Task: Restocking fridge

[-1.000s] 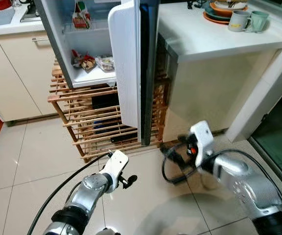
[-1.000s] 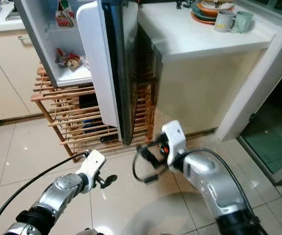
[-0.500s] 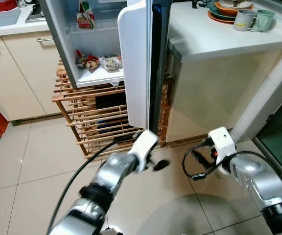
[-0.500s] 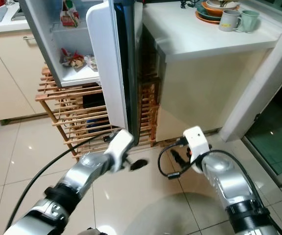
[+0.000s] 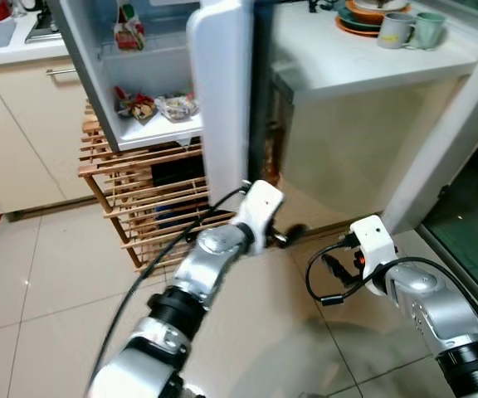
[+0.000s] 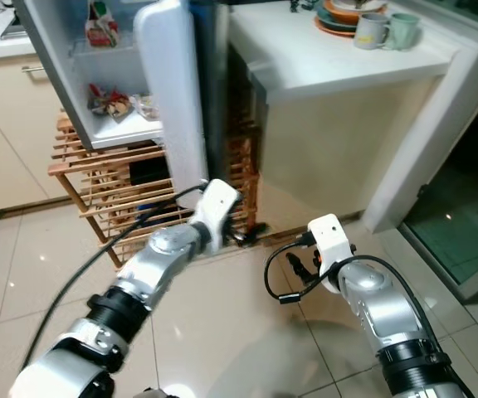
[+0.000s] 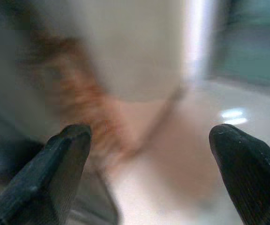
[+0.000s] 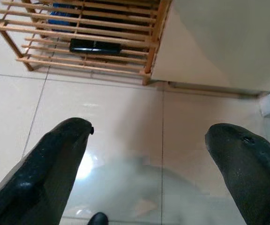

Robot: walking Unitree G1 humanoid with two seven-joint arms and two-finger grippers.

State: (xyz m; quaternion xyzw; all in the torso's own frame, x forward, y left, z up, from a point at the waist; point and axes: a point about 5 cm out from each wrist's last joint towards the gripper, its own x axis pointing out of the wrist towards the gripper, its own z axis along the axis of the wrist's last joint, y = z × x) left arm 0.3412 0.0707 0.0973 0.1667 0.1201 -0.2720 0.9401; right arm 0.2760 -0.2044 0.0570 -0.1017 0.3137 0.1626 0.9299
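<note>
- Fridge door: white, standing open edge-on at 12 o'clock; behind it the lit fridge interior holds packets on a shelf.
- Left gripper: raised to the door's lower edge, fingers spread wide in the left wrist view, holding nothing; that view is blurred.
- Right gripper: low at 4 o'clock over the floor tiles, fingers wide apart and empty.
- Wooden rack: directly beneath the fridge, at 11 o'clock.
- Judgement: the step appears to be swinging the door. Press flat on the door's face, keep the fingers clear of the rack slats, and move slowly.
- No item to restock is in hand.
</note>
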